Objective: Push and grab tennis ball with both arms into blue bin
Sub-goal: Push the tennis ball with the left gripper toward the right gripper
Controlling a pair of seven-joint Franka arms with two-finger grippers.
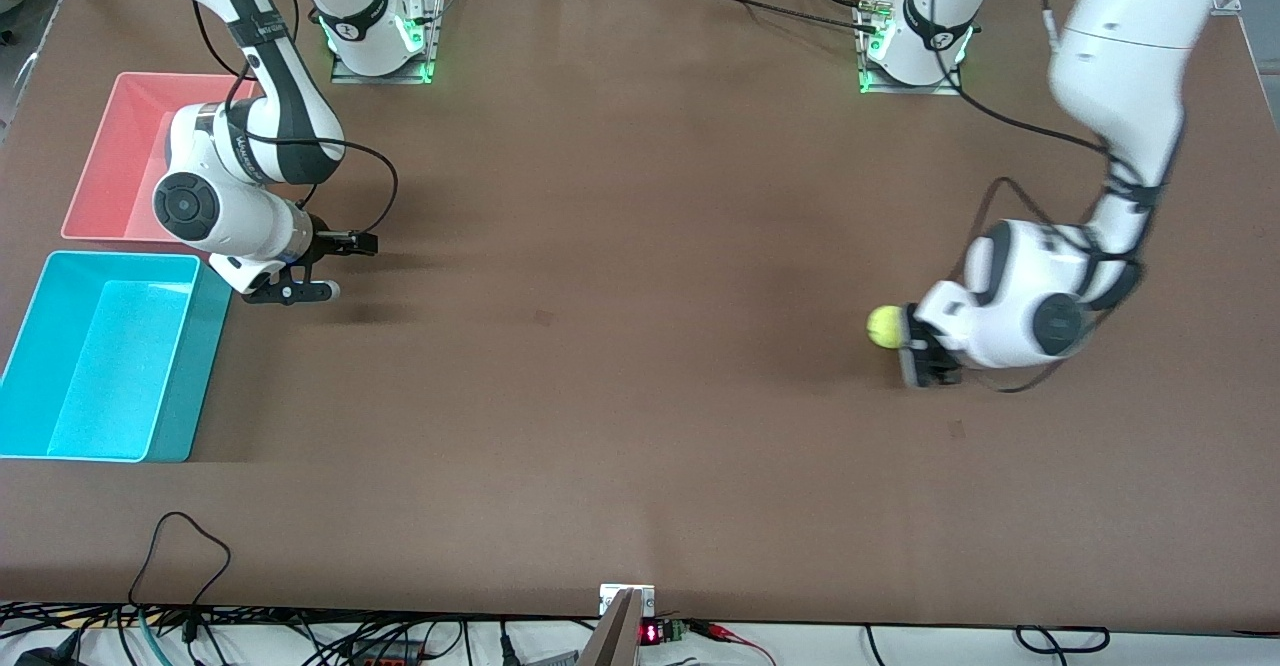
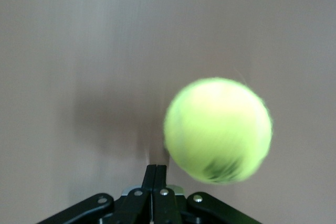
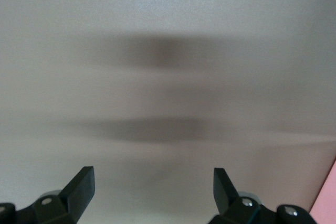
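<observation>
Two arms, one ball. Front view: tennis ball [image 1: 884,327] on the table at the left arm's end, touching the left gripper [image 1: 912,341]; blue bin [image 1: 100,356] well apart at the right arm's end, right gripper [image 1: 335,266] raised beside it.

Left wrist view: fingers [image 2: 154,182] pressed together, ball off their centreline. Risk: an off-axis push rolls it wide.

Right wrist view: fingers [image 3: 79,184] spread over bare table. Risk: ball misses that gap.

Tennis ball [image 1: 884,326]: fuzzy felt, matt yellow-green. Blue bin [image 1: 190,366] and pink bin [image 1: 95,161]: smooth plastic, slight sheen. Table [image 1: 620,346]: matt brown surface. Arm shells: glossy white plastic. Right gripper [image 3: 153,187] fingers [image 3: 81,184]: matt black.
</observation>
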